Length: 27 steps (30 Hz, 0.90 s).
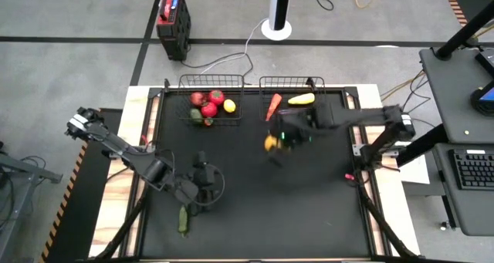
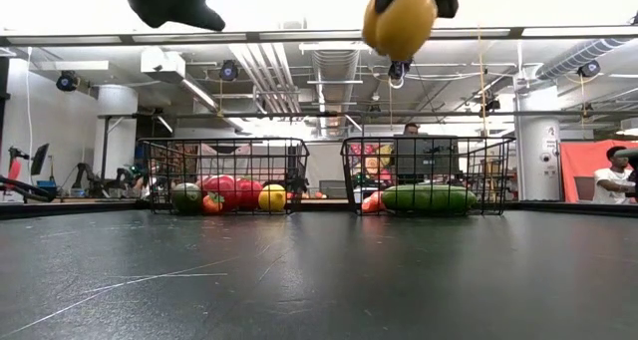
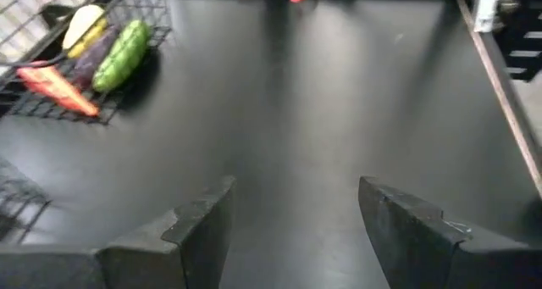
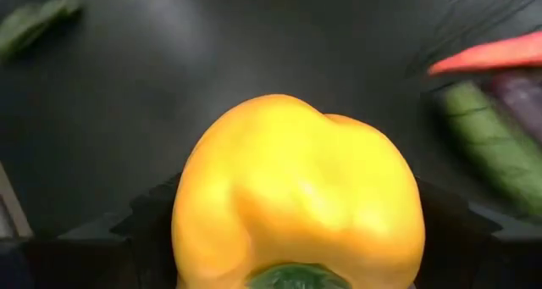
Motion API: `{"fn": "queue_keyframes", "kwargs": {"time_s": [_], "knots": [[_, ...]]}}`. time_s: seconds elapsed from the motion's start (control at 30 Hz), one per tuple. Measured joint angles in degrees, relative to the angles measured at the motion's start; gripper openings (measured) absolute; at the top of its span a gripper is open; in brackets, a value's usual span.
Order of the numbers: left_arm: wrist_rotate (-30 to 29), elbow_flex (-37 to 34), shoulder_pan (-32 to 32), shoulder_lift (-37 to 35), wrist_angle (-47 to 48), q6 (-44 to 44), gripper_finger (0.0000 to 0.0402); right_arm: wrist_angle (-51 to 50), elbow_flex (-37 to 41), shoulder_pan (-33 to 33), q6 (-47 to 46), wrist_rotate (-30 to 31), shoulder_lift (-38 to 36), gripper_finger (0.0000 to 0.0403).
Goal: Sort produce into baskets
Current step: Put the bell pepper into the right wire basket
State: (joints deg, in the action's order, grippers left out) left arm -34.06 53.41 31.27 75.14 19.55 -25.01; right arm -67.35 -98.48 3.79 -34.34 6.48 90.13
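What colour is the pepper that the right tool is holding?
The pepper is yellow, with a green stem end. The right wrist view shows it best.

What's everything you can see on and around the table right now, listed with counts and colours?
Baskets: two, black wire, table's far edge.
Left basket produce: red tomatoes, yellow lemon.
Right basket produce: orange carrot, yellow squash, green cucumber.
Yellow pepper: one, held in the air.
Green vegetable: one, on the table's near left.
Red-and-black box: one, on the floor.
Right hand: shut on yellow pepper.
Left hand: open, empty.
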Motion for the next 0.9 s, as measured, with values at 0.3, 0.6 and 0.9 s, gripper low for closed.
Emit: {"fn": "queue_keyframes", "kwargs": {"time_s": [0.3, 0.6, 0.9], "knots": [[-1.97, 0.11, 1.94, 4.67, -1.64, -1.01, 0.0233, -0.92, -2.88, -21.14, 9.07, 0.41, 0.02, 0.0329], [-2.97, 0.42, 1.92, 5.63, -2.01, 0.3, 0.0233, -3.31, 0.2, -38.33, 11.06, -1.62, 0.07, 0.0329], [-5.09, 0.42, 1.8, 5.63, -2.18, 1.98, 0.0233, -3.36, 4.06, -46.59, 11.99, -7.66, 3.49, 0.0329]]}}
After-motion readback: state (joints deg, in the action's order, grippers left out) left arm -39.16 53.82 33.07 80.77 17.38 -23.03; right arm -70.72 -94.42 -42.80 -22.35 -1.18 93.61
